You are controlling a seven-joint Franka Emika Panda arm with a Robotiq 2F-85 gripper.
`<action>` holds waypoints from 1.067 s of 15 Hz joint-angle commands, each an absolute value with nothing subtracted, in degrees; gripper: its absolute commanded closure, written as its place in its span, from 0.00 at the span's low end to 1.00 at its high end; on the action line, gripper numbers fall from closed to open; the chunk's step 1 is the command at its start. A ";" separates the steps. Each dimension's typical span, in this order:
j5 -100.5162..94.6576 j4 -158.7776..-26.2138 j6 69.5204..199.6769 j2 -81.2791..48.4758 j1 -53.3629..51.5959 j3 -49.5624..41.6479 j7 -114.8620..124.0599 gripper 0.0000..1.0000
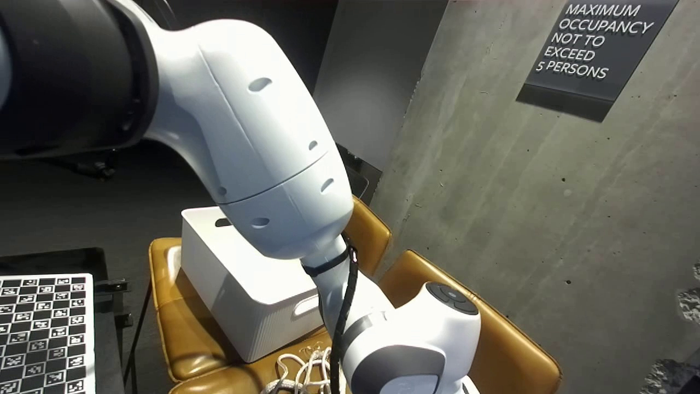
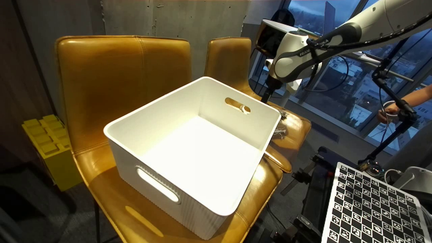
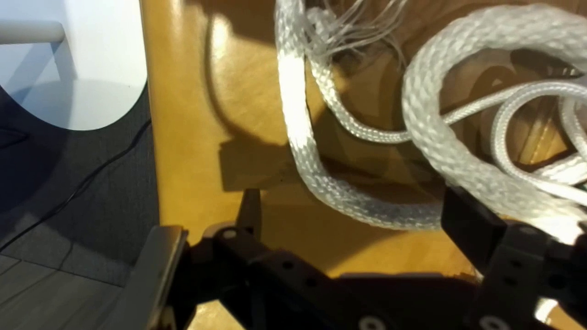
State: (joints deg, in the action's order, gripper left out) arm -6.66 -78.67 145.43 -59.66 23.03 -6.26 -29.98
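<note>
**Wide jaws by a white rope [image 3: 423, 110]**

The jaws are spread wide, and nothing is pinched. In the wrist view, the rope is seen from twelve to three o'clock of them; whether it is touched cannot be told. Its loops, likely too soft to stand alone, are held up by the chair seat [image 3: 197, 160]. In an exterior view, a white box [image 1: 229, 301] is seen at eleven o'clock from the rope, likely kept steady by its flat bottom.

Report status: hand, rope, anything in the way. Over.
Hand open, over the chair seat. Rope in loose loops, contact unclear. White box on the next chair, possible obstacle.
</note>
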 commanded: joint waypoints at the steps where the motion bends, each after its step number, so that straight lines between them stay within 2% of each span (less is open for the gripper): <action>1: -8.69 -74.22 144.95 -63.23 22.63 -7.60 -28.04 0.00; 5: -9.19 -71.71 144.80 -66.04 22.83 -8.50 -27.01 0.00; 6: -9.22 -71.17 144.72 -66.61 22.95 -8.65 -27.02 0.04; 7: -9.15 -70.51 144.66 -67.21 23.09 -8.75 -27.02 0.26; 9: -8.92 -69.36 144.36 -68.02 23.45 -8.92 -26.91 0.31; 16: -8.20 -68.34 142.99 -67.69 25.08 -9.34 -25.20 0.84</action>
State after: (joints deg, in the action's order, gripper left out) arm -7.62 -70.55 144.76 -66.17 24.14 -8.72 -26.81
